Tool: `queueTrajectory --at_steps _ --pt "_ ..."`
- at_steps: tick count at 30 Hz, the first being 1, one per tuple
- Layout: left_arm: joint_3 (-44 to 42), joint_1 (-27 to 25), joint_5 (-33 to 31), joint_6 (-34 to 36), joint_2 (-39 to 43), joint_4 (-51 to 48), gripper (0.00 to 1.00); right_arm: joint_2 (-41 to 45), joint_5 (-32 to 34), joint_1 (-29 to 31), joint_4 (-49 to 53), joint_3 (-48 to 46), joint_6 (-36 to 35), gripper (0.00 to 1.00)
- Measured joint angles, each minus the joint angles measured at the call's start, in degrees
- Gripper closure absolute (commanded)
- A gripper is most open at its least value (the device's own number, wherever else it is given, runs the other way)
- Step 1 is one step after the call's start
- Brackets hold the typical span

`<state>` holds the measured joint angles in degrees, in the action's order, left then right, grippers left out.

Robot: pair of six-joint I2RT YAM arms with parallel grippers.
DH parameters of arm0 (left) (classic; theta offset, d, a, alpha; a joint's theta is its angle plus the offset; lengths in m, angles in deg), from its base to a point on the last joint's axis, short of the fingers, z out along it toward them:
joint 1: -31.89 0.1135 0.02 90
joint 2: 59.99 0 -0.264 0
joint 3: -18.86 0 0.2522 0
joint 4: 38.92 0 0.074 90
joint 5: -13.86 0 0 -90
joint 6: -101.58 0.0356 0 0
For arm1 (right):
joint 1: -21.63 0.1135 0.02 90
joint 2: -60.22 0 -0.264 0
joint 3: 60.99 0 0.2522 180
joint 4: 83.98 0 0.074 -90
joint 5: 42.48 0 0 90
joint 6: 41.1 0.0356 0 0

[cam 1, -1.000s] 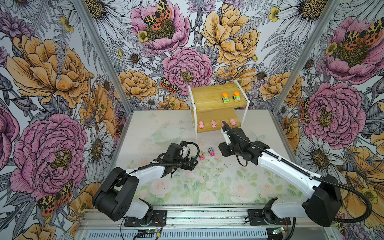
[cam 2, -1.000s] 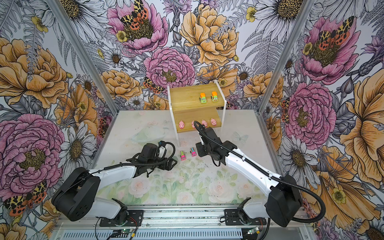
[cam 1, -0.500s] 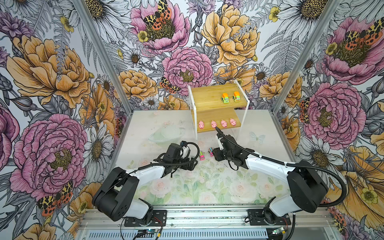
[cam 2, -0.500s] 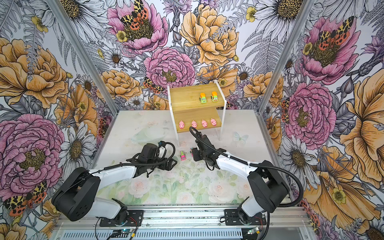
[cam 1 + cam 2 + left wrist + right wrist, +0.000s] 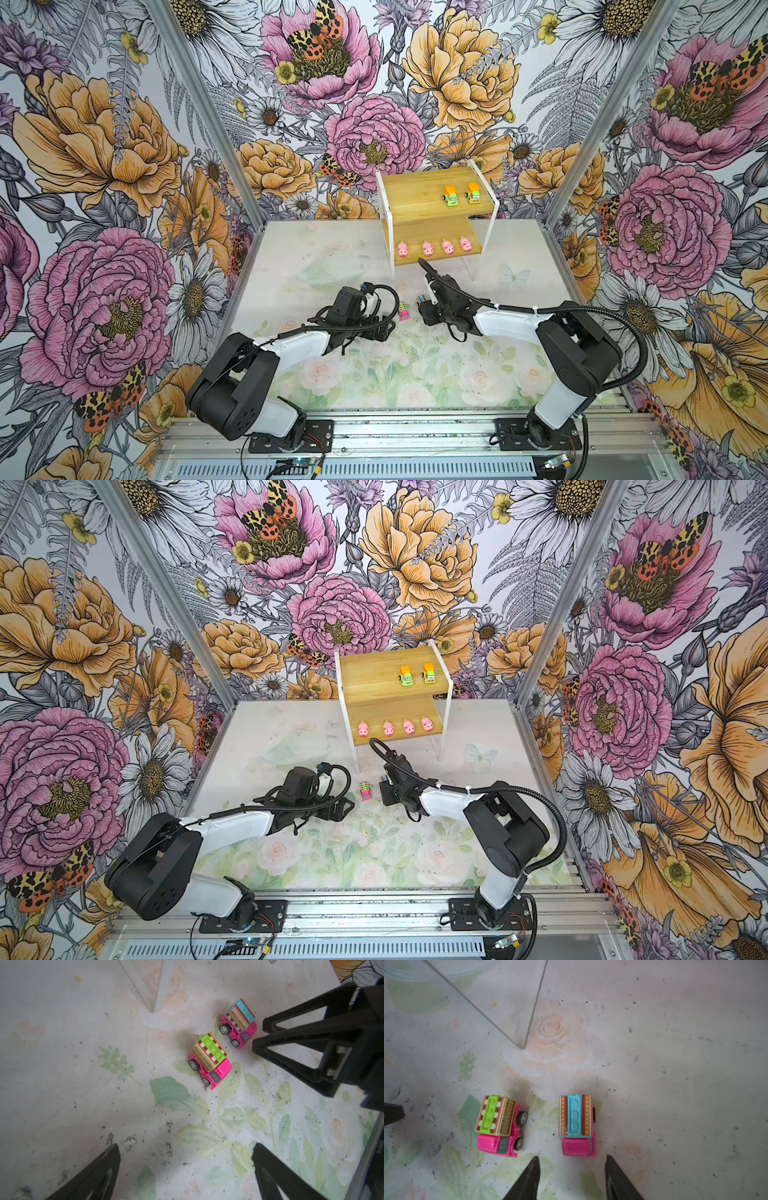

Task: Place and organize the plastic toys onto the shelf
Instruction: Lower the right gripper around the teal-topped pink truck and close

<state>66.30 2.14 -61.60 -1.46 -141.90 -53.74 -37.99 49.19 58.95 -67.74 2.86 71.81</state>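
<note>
The shelf (image 5: 411,195) (image 5: 370,675) stands at the back. Two green trucks (image 5: 450,196) (image 5: 473,193) sit on its upper board and several pink pigs (image 5: 402,249) line its lower board. On the mat in front are two pink trucks. The green-topped one (image 5: 403,311) (image 5: 209,1059) (image 5: 499,1126) lies between the arms. The blue-topped one (image 5: 577,1126) (image 5: 239,1023) is mostly hidden under my right gripper (image 5: 428,307) (image 5: 572,1159), which is open, its tips just short of that truck's cab. My left gripper (image 5: 386,328) (image 5: 186,1149) is open and empty, close to the green-topped truck.
The shelf's white front leg (image 5: 533,1007) (image 5: 160,985) meets the mat just beyond the two trucks. In the left wrist view the right gripper's fingers (image 5: 286,1064) point at the blue-topped truck. Flowered walls (image 5: 124,208) close in both sides.
My right gripper has pulled back from the shelf's lower board and come down to the mat in front of the blue-topped truck, its jaws slightly narrower. The left arm has not moved.
</note>
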Motion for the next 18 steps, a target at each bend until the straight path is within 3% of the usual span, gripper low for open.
queueTrajectory --at_steps 18 --pt "0.0 0.0 -0.17 -0.02 -1.25 0.02 0.01 -6.47 0.17 0.0 -2.23 3.78 0.2 0.52"
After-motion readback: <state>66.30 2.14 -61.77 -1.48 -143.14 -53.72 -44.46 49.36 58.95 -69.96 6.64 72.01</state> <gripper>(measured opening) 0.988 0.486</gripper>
